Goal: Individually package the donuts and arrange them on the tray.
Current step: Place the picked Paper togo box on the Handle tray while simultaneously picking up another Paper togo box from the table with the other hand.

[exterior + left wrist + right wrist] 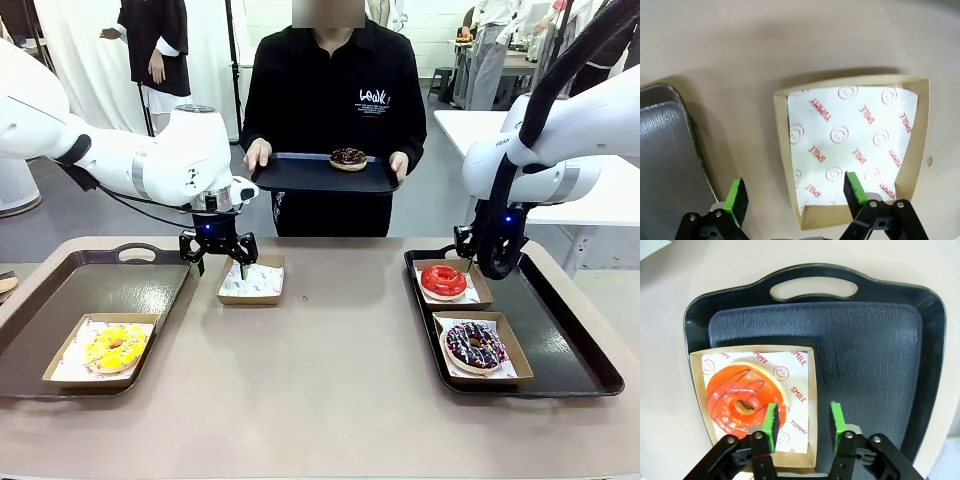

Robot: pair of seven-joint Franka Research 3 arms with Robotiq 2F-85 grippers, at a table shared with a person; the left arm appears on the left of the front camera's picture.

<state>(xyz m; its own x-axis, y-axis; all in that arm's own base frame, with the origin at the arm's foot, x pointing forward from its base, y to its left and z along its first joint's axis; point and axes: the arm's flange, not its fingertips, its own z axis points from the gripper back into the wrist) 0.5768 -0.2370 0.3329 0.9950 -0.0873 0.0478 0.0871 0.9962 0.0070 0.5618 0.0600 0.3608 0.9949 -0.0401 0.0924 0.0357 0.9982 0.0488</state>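
Observation:
The red donut lies in a paper-lined box at the back of the right tray. My right gripper hangs open over that box's edge, its fingers straddling the box wall beside the donut. In front of it, the sprinkled purple-brown donut fills a second box. The yellow donut lies boxed on the left tray. My left gripper is open above the left edge of an empty lined box. The chocolate donut sits on a tray the person holds.
The person stands at the far side, both hands on a dark tray held above the table edge. The left tray's rim lies close to the empty box. Bare tabletop stretches between the two trays.

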